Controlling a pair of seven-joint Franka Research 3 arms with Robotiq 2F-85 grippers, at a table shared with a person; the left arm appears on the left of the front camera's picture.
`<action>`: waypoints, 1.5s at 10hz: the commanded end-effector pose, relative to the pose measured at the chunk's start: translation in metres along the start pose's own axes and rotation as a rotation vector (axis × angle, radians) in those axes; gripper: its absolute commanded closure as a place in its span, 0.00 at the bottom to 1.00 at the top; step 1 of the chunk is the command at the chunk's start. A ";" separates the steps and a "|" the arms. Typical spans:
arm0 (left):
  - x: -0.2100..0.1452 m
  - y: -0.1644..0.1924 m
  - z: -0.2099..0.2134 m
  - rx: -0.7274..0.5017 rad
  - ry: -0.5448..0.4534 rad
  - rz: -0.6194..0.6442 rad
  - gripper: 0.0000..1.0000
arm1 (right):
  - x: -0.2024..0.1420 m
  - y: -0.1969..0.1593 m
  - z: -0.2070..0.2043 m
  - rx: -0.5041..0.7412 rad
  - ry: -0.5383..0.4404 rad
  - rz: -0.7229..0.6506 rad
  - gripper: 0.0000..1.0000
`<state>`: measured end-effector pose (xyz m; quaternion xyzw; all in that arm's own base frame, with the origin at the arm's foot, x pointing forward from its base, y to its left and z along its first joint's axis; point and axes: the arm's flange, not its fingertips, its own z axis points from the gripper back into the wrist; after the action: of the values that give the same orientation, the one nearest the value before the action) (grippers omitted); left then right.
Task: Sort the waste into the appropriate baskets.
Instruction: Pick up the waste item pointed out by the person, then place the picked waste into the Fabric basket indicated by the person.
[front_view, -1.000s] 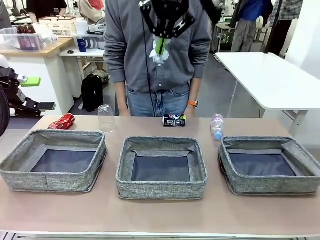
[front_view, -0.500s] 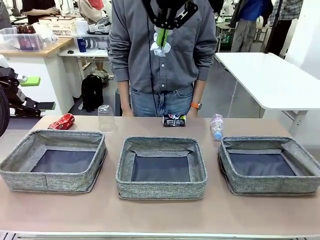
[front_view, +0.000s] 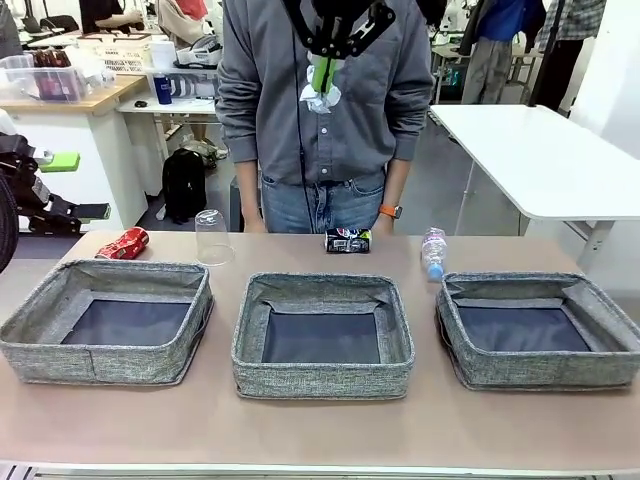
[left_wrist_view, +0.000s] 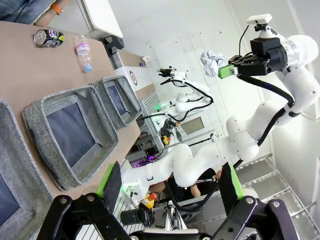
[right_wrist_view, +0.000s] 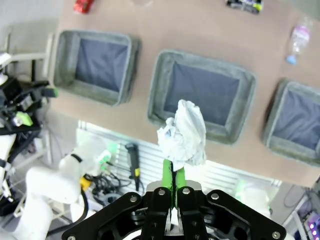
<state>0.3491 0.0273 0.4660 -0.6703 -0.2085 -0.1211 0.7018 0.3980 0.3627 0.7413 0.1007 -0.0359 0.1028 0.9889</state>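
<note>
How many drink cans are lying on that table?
2. The red can lies behind the left basket; the dark printed can lies behind the middle basket. None seems hidden.

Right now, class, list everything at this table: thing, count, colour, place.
baskets: three, grey, in a row across the table.
red can: one, red, behind the left basket.
plastic cup: one, clear, right of the red can.
dark can: one, dark printed, behind the middle basket.
water bottle: one, clear, blue cap, by right basket's far corner.
paper ball: one, white, held high.
person: one, grey shirt, far side.
right pincer: one, black, shut on the paper ball.
left pincer: one, black, open.
</note>
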 end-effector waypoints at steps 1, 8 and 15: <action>0.001 -0.001 -0.002 -0.019 -0.007 -0.019 0.00 | -0.003 0.001 -0.001 0.007 -0.004 -0.002 1.00; 0.001 -0.001 -0.002 -0.019 -0.007 -0.019 0.00 | -0.003 0.001 -0.001 0.007 -0.004 -0.002 1.00; 0.001 -0.001 -0.002 -0.019 -0.007 -0.019 0.00 | -0.003 0.001 -0.001 0.007 -0.004 -0.002 1.00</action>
<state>0.3491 0.0273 0.4660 -0.6704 -0.2087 -0.1210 0.7017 0.3980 0.3627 0.7413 0.1007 -0.0359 0.1028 0.9889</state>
